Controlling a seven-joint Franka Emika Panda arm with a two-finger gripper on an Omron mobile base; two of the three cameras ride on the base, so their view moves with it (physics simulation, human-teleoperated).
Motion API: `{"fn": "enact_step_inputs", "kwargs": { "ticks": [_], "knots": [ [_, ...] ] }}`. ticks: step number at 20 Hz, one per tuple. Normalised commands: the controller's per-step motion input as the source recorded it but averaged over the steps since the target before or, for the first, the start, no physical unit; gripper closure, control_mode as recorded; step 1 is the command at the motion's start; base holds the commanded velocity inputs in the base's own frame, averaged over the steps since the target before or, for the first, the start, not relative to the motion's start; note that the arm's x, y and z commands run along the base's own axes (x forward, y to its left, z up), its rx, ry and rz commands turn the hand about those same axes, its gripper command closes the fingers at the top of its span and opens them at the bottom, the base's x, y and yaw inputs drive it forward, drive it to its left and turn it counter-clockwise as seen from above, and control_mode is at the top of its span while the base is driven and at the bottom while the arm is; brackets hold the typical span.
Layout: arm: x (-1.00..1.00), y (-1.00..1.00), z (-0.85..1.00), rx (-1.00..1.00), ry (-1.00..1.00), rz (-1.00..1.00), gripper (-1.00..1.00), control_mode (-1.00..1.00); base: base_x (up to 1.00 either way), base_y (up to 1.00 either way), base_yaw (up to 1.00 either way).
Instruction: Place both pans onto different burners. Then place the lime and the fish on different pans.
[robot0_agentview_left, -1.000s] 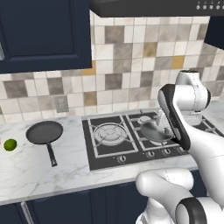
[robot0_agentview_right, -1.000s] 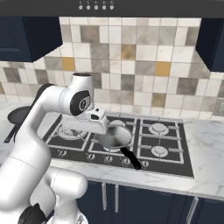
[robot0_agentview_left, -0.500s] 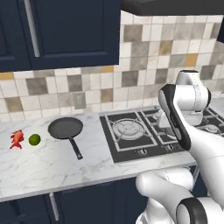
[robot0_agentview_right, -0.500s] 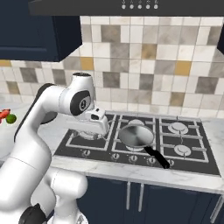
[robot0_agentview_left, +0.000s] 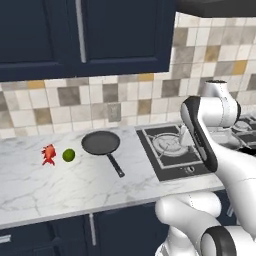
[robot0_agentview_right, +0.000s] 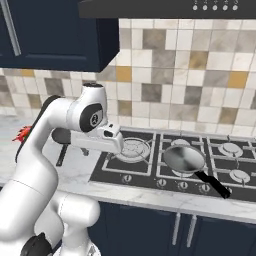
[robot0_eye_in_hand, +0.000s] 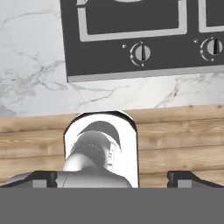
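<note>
Grey pan (robot0_agentview_right: 184, 158) sits on a near burner (robot0_agentview_right: 186, 161) of the cooktop (robot0_agentview_right: 150, 172): 1 placed. Black pan (robot0_agentview_left: 101, 143) waits on the counter (robot0_agentview_left: 60, 185), left of the hob, lime (robot0_agentview_left: 69, 155) and fish (robot0_agentview_left: 49, 154) just beside it. Gripper (robot0_eye_in_hand: 112, 178) spread, apparently empty, free to fetch pan 2.

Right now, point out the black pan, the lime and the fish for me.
black pan (robot0_agentview_left: 101, 142), left base view, middle of its dark bowl.
lime (robot0_agentview_left: 69, 155), left base view, centre of the fruit.
fish (robot0_agentview_left: 49, 154), left base view, its red body.
</note>
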Motion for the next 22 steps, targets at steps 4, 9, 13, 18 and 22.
{"fn": "enact_step_inputs", "kwargs": {
  "ticks": [4,9,13,18,22],
  "knots": [
    [0.00,0.00,0.00,0.00,0.00,0.00,-1.00,1.00,0.02,0.34,0.09],
    [0.00,0.00,0.00,0.00,0.00,0.00,-1.00,1.00,0.05,0.39,0.10],
    [0.00,0.00,0.00,0.00,0.00,0.00,-1.00,1.00,0.18,0.30,0.07],
    [0.00,0.00,0.00,0.00,0.00,0.00,-1.00,1.00,0.40,0.11,0.04],
    [0.00,0.00,0.00,0.00,0.00,0.00,-1.00,1.00,0.49,0.00,0.05]
  ]
}}
